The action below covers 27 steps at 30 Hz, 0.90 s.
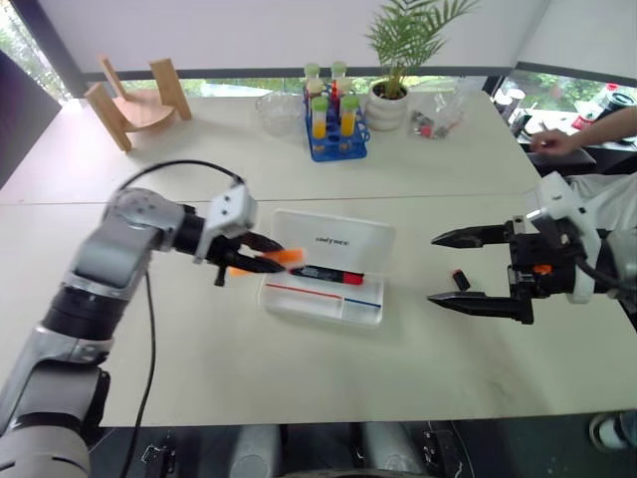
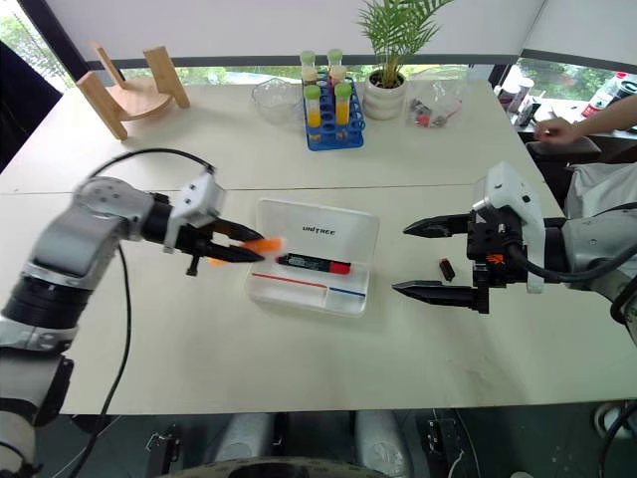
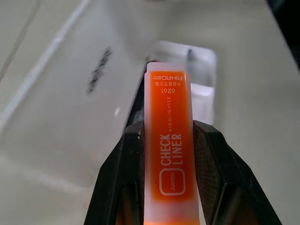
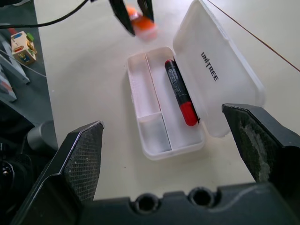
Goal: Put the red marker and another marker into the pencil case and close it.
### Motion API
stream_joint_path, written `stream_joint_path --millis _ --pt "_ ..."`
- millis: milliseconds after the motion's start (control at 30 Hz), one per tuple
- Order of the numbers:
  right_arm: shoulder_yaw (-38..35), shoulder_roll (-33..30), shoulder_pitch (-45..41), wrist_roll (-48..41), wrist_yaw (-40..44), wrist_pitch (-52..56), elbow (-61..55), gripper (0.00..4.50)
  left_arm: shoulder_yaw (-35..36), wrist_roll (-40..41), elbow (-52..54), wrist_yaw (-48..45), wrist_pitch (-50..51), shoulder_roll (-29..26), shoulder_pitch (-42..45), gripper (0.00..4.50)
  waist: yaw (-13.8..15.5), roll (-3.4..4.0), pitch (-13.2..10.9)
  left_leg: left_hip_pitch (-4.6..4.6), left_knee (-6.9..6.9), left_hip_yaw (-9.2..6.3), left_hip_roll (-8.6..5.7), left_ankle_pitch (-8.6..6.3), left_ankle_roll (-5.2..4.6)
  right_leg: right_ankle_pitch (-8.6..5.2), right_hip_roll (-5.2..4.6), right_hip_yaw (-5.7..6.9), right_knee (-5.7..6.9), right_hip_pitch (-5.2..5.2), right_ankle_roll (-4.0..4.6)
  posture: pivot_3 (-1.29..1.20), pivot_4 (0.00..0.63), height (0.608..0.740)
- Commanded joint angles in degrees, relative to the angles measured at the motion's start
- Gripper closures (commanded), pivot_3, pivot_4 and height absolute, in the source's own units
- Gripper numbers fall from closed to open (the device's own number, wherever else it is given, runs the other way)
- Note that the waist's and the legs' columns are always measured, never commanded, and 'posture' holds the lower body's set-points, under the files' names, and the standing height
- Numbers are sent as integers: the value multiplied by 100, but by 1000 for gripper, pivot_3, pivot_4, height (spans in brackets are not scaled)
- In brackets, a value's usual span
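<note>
The white pencil case (image 2: 314, 257) lies open on the pale table (image 2: 299, 358), its lid (image 2: 320, 231) folded back flat toward the far side and its tray nearer the robot. The red marker (image 2: 314, 264) lies in the tray's long compartment next to the hinge, its red cap pointing toward the robot's right. The left gripper (image 2: 239, 244) is at the case's left end, its two black fingers pinching the orange highlighter (image 3: 168, 150) by its flat sides; in the left wrist view the highlighter juts out past the fingertips with the open case beyond it. From the head views the highlighter's free end seems to hang just over the case's left edge, though it is blurred there and I cannot tell whether it touches the plastic. The right gripper (image 2: 430, 259) hovers above the table to the right of the case, apart from it, its fingers spread wide and holding nothing. A small dark marker (image 2: 447, 269) with a reddish tip lies on the table between those spread fingers. At the far side of the table stand a blue tube rack (image 2: 328, 119), a potted plant (image 2: 390, 60) and a wooden stand (image 2: 134, 90), and a person's hand (image 2: 557, 129) rests near the far right corner.
</note>
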<state>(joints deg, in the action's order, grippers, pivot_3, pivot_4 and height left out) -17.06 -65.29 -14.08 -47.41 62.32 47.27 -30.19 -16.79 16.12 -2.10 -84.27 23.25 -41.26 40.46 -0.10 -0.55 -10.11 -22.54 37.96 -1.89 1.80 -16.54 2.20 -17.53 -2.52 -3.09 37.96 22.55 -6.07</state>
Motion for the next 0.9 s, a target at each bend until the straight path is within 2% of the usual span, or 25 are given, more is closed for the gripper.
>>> stream_joint_path --millis 33,233,400,467,500,633,667,900 --pt "-305 -20 95 -66 -130 10 -232 0 -460 -390 -229 -258 -588 233 259 3670 -24 0 0 -1 1 0 0 0 0 0 0 0 1 0 0 0 150 740" --pt "-591 19 393 -160 -337 94 -451 0 -958 -979 -913 -258 -1248 698 442 3670 -64 -2 -1 0 6 0 -1 0 0 1 -1 -1 1 -4 -1 0 150 740" --pt "-750 26 570 -227 -430 99 -541 0 -1031 -1212 -1063 -208 -1410 845 431 3670 -55 -2 -1 0 6 -2 -1 0 -1 1 0 -1 2 -4 -1 0 150 740" --pt "-756 33 594 -238 -467 85 -563 0 -1000 -1241 -1063 -146 -1383 877 435 2641 -53 -2 -1 1 6 -2 -1 0 -1 1 -2 -1 2 -6 -1 0 150 740" --pt "-745 39 601 -230 -477 69 -565 0 -980 -1233 -1044 -127 -1333 889 439 2286 -53 -2 -1 2 6 -2 -1 0 0 1 -2 -1 2 -6 -1 0 150 740" --pt "-681 43 583 -206 -501 19 -534 0 -915 -1162 -917 -143 -1145 878 419 383 -54 -2 -1 2 7 -2 -1 0 0 1 -2 -1 2 -8 -2 0 150 740" --pt "-658 35 570 -189 -492 5 -511 0 -825 -1059 -813 -140 -1010 852 400 46 -55 -2 -1 2 8 -3 -1 0 0 1 -2 0 2 -8 -2 0 150 740" --pt "-679 70 681 -109 -563 11 -414 0 419 292 412 -18 580 367 64 46 -73 -2 -2 0 6 -6 2 0 -1 0 0 1 3 -4 -2 0 150 740"
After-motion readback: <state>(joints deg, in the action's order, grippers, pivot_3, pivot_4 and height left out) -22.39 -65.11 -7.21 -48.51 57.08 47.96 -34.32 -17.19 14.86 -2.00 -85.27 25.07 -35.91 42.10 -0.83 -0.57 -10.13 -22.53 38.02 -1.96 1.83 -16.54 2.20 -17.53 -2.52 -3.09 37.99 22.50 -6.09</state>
